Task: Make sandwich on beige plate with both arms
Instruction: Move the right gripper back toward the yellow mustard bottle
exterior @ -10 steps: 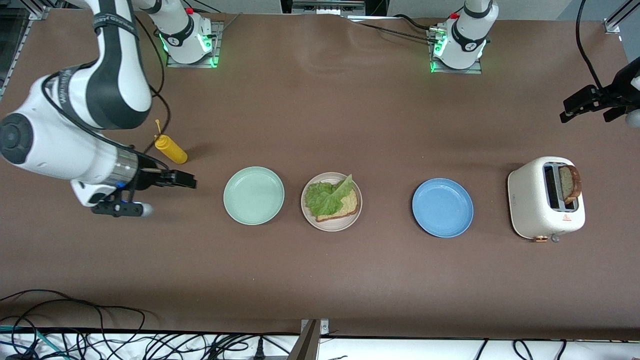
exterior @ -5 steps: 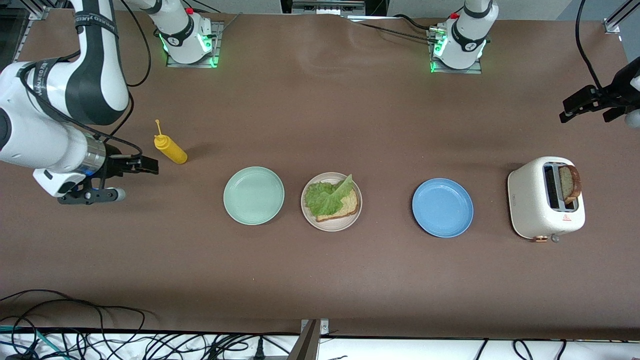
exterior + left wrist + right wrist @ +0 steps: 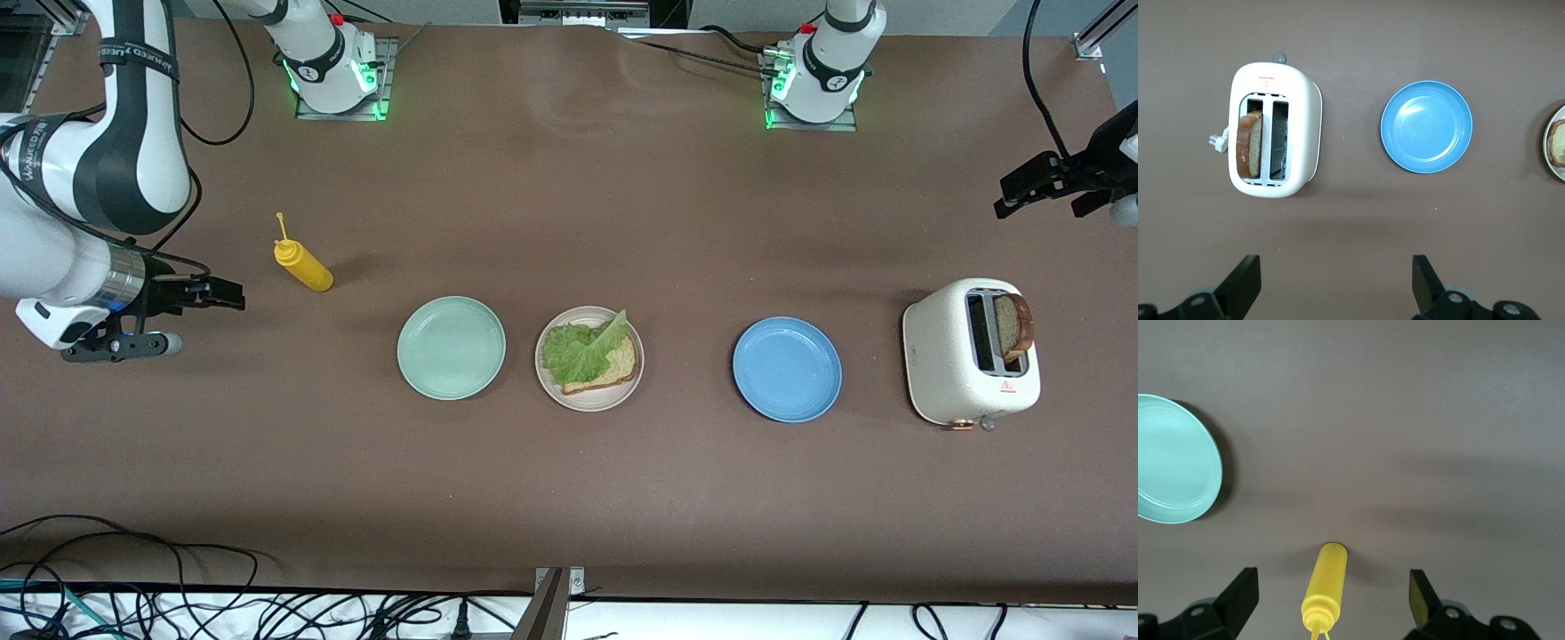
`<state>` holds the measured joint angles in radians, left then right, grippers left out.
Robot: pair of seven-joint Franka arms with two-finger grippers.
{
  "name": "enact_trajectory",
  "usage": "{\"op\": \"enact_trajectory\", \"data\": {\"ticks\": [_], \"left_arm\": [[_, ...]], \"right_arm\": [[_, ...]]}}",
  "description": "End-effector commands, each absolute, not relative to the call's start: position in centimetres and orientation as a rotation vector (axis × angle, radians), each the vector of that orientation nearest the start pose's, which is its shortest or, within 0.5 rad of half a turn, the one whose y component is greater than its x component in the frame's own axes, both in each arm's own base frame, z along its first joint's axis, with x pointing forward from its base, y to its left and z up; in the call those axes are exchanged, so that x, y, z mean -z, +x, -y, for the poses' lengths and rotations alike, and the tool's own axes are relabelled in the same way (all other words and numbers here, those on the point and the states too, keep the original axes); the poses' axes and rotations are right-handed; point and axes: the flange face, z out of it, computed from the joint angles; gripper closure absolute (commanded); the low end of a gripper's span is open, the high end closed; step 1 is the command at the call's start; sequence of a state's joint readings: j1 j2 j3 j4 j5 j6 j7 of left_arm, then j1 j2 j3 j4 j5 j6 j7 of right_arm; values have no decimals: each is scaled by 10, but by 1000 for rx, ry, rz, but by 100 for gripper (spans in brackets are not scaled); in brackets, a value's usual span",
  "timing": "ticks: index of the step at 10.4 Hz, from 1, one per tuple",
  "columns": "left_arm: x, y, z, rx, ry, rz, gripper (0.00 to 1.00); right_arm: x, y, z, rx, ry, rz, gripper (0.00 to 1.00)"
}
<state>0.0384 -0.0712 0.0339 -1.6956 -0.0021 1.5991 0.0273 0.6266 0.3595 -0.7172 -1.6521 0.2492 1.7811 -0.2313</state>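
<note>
On my front feed the beige plate (image 3: 589, 359) sat at frame centre, carrying one bread slice (image 3: 612, 363) with a lettuce leaf (image 3: 582, 348) on top. A mint green plate (image 3: 452, 348) lay just beside it toward the right arm's end, a blue plate (image 3: 787, 369) toward the left arm's end. The second bread slice (image 3: 1013, 326) stood in the toaster (image 3: 969, 353) at the frame's right. My right gripper (image 3: 218, 294) hung at the left edge, jaws spread wide and empty, near the yellow squeeze bottle (image 3: 303, 262). The left gripper (image 3: 1036, 187) waited at the right edge, also wide and empty.
</note>
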Motion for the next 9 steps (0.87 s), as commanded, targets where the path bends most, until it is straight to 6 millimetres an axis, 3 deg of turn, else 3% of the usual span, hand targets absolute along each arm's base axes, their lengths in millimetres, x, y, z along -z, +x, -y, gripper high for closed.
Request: {"op": "enact_trajectory", "data": {"ticks": [1, 3, 6, 9], "left_arm": [[-612, 532, -43, -43, -3117, 58, 0], [-612, 532, -43, -43, -3117, 56, 0], [-613, 532, -43, -41, -3115, 56, 0], [-612, 532, -45, -43, -3116, 54, 0]], "right_arm": [[-437, 619, 15, -197, -3089, 187, 0], [-425, 612, 50, -182, -2998, 189, 0], [-397, 594, 71, -82, -2798, 261, 0], [-363, 542, 84, 16, -2692, 452, 0]]}}
